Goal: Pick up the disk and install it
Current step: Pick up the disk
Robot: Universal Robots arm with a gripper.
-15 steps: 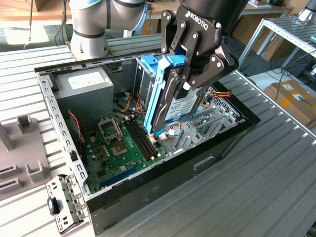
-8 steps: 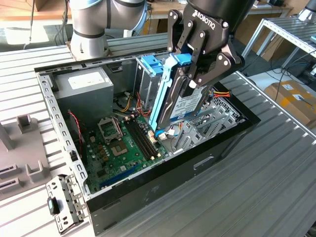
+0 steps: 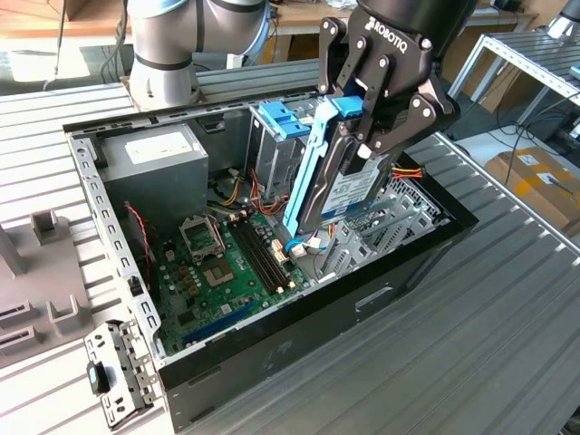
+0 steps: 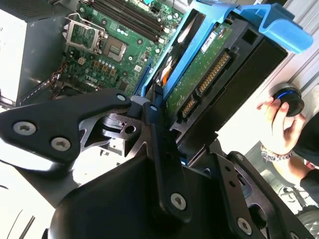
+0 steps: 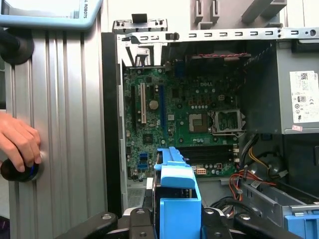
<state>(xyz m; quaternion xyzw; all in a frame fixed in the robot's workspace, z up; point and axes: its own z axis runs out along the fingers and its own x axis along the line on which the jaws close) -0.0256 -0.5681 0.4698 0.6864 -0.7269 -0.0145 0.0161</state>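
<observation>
Disk, flat silver-grey metal hard drive with blue plastic side rails [image 3: 349, 195], tilted on edge over open black computer case [image 3: 362, 304], toward exterior view's right. My black gripper [image 3: 364, 145]: fingers pinch disk.

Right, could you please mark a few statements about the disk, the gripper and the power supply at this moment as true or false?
1. The gripper is shut on the disk, holding it at the open computer case. True.
2. The disk lies flat on the motherboard. False: it stands steeply tilted in the gripper, not flat.
3. A person's hand rests on a black knob outside the case. True.
4. The power supply is missing from the case. False: it sits in a corner of the case.
</observation>
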